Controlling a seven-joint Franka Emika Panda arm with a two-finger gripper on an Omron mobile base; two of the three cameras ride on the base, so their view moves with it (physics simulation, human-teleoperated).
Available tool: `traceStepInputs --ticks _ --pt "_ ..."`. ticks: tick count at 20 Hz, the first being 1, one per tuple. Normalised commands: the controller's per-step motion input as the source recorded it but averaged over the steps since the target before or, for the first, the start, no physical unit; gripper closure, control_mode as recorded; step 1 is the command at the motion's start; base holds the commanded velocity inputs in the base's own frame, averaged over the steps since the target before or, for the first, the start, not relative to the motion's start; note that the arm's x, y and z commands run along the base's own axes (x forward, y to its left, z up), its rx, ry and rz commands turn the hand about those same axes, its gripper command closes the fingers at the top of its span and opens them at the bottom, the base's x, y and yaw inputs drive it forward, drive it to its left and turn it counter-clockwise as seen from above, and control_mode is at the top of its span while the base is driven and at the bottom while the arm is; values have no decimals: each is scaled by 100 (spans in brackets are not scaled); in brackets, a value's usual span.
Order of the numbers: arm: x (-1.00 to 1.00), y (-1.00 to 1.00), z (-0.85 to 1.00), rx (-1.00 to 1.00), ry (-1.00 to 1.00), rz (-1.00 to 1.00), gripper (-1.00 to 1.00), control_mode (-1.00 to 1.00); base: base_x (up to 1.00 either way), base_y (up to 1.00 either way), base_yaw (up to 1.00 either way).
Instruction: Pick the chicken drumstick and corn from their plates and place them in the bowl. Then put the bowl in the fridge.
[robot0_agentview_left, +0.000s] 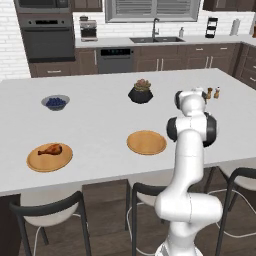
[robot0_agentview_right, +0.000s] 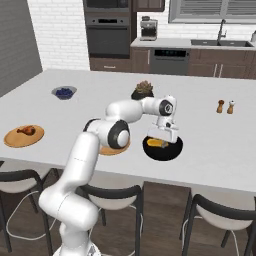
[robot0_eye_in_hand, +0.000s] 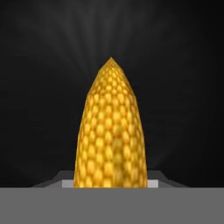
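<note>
gripper clamped on the corn, just above a black round bowl on the white counter, empty plate at its 9 o'clock, chicken drumstick on the far-left plate, bowl at 12 o'clock of that

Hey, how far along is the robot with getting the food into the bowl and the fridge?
Nothing is finished yet. In hand: the fingers grip the corn, off the empty plate. Left: the chicken drumstick lies on its plate. Both must go into the black bowl under the gripper, then the bowl into the fridge.
</note>
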Motion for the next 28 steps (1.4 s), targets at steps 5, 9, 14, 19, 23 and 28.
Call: traceStepInputs --ticks 5,9,14,19,23,28 --pt "0 0 -16 0 4 0 -100 -100 0 0 0" --pt "-18 0 6 0 0 0 -100 -100 0 0 0" --pt "-45 0 26 0 0 0 -100 -100 0 0 0" --pt "-54 48 82 0 -7 0 -100 -100 0 0 0" --pt "-88 66 66 -6 -15 0 -100 -100 0 0 0" --pt "-97 86 15 -12 -11 0 -100 -100 0 0 0"
